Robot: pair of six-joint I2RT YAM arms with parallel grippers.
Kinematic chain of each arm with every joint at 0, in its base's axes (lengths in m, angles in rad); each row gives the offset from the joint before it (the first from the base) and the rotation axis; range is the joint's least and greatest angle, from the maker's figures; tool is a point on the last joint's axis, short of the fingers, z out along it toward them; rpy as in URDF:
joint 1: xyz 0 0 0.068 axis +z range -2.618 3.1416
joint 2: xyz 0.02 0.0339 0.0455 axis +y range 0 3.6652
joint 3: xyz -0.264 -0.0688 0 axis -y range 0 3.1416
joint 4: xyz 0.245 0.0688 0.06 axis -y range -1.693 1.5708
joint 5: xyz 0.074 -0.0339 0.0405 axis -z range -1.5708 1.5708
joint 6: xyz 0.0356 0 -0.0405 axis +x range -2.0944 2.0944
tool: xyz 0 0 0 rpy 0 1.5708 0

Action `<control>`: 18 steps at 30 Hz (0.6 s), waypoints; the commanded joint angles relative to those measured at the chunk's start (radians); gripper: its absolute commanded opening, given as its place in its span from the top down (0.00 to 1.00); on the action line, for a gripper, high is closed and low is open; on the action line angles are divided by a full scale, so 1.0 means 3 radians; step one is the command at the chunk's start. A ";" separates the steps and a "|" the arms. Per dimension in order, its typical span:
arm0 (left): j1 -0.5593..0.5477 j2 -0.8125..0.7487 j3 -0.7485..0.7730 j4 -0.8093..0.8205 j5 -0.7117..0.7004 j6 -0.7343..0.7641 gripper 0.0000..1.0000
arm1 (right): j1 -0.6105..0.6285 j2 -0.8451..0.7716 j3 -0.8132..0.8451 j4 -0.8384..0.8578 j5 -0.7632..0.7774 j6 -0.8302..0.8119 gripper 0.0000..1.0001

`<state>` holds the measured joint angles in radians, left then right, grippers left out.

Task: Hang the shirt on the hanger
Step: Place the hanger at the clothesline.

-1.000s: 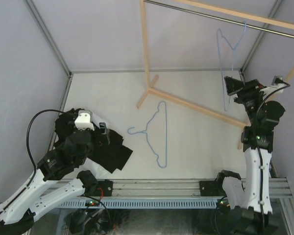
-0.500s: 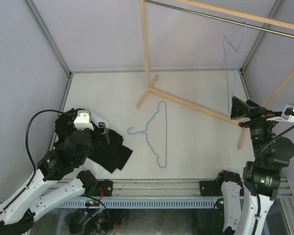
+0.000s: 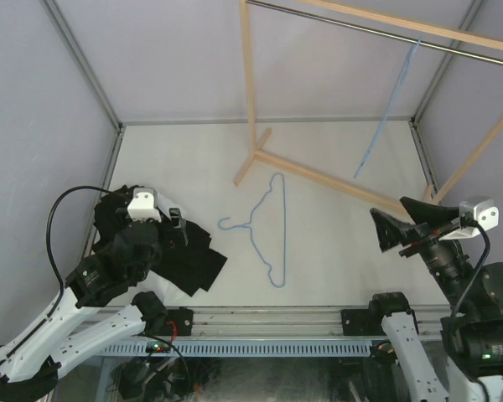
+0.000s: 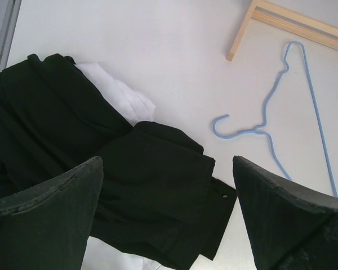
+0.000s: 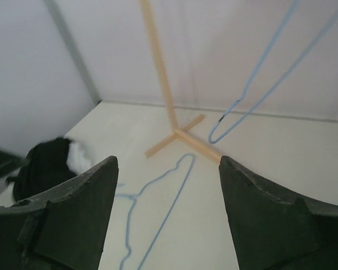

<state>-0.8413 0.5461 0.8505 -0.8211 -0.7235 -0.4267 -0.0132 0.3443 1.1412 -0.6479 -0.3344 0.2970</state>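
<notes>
The white shirt (image 4: 119,93) lies at the table's left, mostly buried under a black garment (image 4: 67,124); only white patches show. A blue wire hanger (image 3: 282,234) lies flat at the table's middle and also shows in the left wrist view (image 4: 258,130) and the right wrist view (image 5: 165,212). My left gripper (image 3: 177,223) is open and empty well above the black garment (image 3: 184,261); its jaws stand wide apart in its wrist view (image 4: 166,163). My right gripper (image 3: 388,219) is open and empty, raised in the air at the right, pointing level across the table (image 5: 168,160).
A wooden clothes rack (image 3: 250,75) with a metal rail (image 3: 360,29) stands at the back; its base beam (image 3: 335,180) crosses the table. A second blue hanger (image 3: 386,113) hangs from the rail, tilted left, and shows in the right wrist view (image 5: 212,136). Grey walls enclose the table.
My right arm has drawn back from the hanging hanger toward the near edge and turned left. The hanging hanger has swung out to the left. The left arm has not moved.
</notes>
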 commanded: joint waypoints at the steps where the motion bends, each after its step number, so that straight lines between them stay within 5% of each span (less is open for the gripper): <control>1: 0.0017 -0.0015 -0.0005 0.0053 -0.0061 -0.0085 0.00 | 0.0827 0.0129 0.0203 -0.0462 0.0193 -0.0800 0.28; 12: 0.0018 0.0015 -0.0058 -0.0093 -0.0066 -0.0505 0.00 | 0.2939 0.0353 0.0230 -0.1109 0.2063 -0.1361 0.24; 18: 0.0018 -0.0003 -0.0098 -0.0347 -0.0343 -0.1094 0.00 | 0.3158 0.0713 0.0083 -0.0962 0.2222 -0.1005 0.25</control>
<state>-0.8413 0.5461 0.8371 -0.8734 -0.7525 -0.5999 0.9195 0.4927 1.1957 -0.9707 0.2321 -0.0593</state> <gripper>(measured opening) 0.998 0.753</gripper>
